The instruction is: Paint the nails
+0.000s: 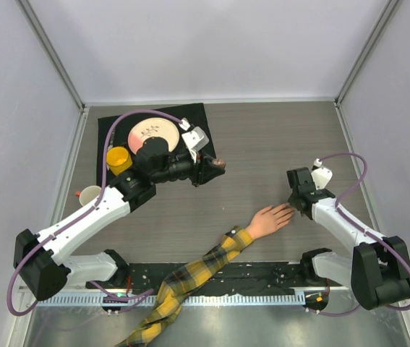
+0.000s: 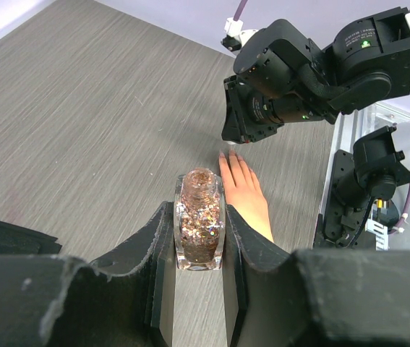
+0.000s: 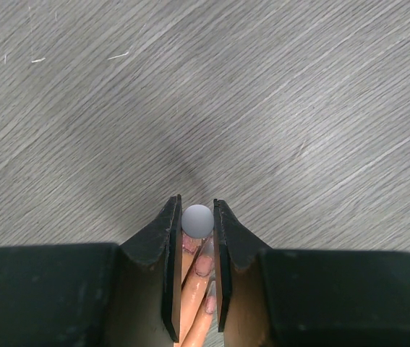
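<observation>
Right of centre on the grey table [image 1: 262, 137], a pale mannequin hand [image 1: 270, 219] lies palm down, its spread digits pointing to the upper right of the overhead frame and its arm in a yellow plaid sleeve [image 1: 197, 271] trailing to the lower edge. The right fingers [image 3: 154, 253] are clenched on a small grey round-topped brush cap [image 3: 197, 220], held directly over the fingertips. In the wrist view the nails [image 3: 204, 266] show between and just below the two pads, though the cap hides whether any bristle touches a nail. At upper centre of the overhead frame, well apart from the hand, the left fingers [image 2: 160, 253] grasp an uncapped bottle [image 2: 199, 238] of coppery glitter polish, upright with its neck open. To its left in that frame, a black mat [image 1: 199, 116] carries a plate [image 1: 150, 132] and a yellow cup [image 1: 118, 160]. The step in hand appears to be the brushing itself, at the middle fingertips. The next move likely calls for a short, light stroke along one nail, then a small sideways shift to its neighbour; too hard a press could nudge the hand, and the bottle needs keeping level for another dip
</observation>
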